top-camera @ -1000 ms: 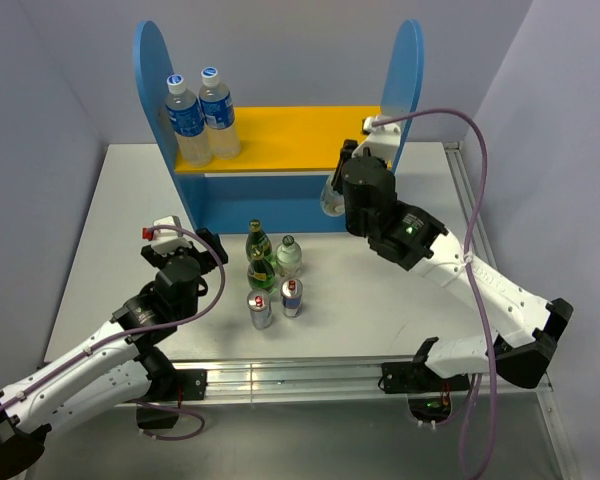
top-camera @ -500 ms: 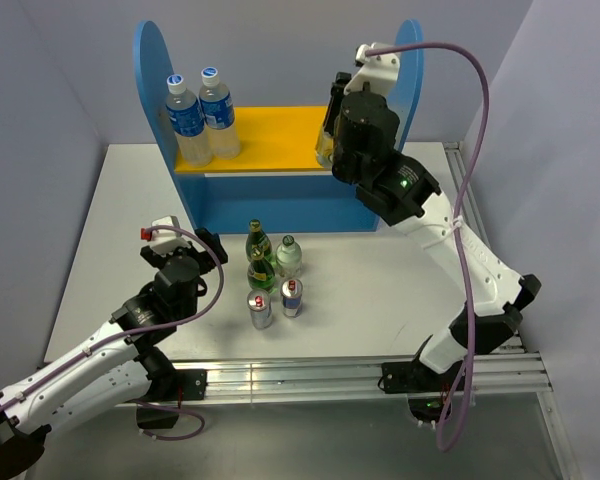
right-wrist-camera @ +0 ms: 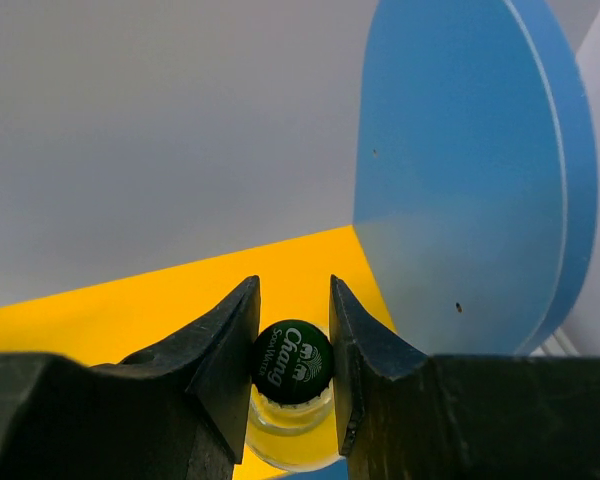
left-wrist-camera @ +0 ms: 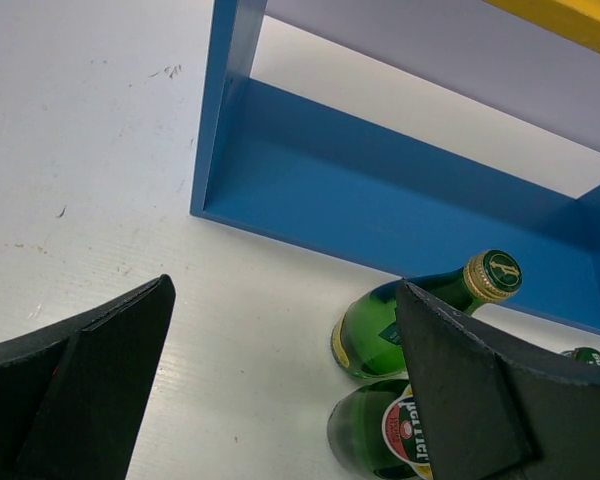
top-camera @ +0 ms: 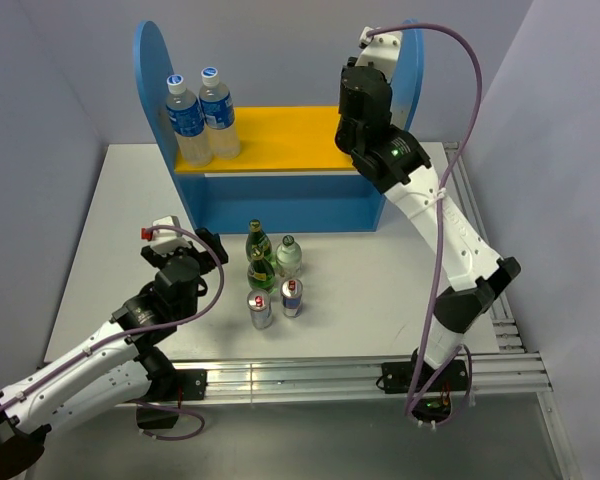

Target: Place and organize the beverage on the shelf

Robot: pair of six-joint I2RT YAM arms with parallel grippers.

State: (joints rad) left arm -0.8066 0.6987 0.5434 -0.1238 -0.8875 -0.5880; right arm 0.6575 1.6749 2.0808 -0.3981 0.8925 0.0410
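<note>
My right gripper is shut on the green cap of a clear glass bottle of colourless liquid. It holds the bottle over the right end of the shelf's yellow-orange board, beside the right blue side panel. In the top view the wrist hides this bottle. On the table in front of the shelf stand two dark green bottles, a second clear bottle and two cans. My left gripper is open and empty, left of the green bottles.
Two plastic water bottles with blue labels stand at the left end of the upper board. The shelf's blue base and back lie just beyond the green bottles. Grey walls close in the table on three sides.
My right arm has lifted the clear bottle from in front of the shelf's lower level up over the right end of the yellow board. The left arm has not moved.
</note>
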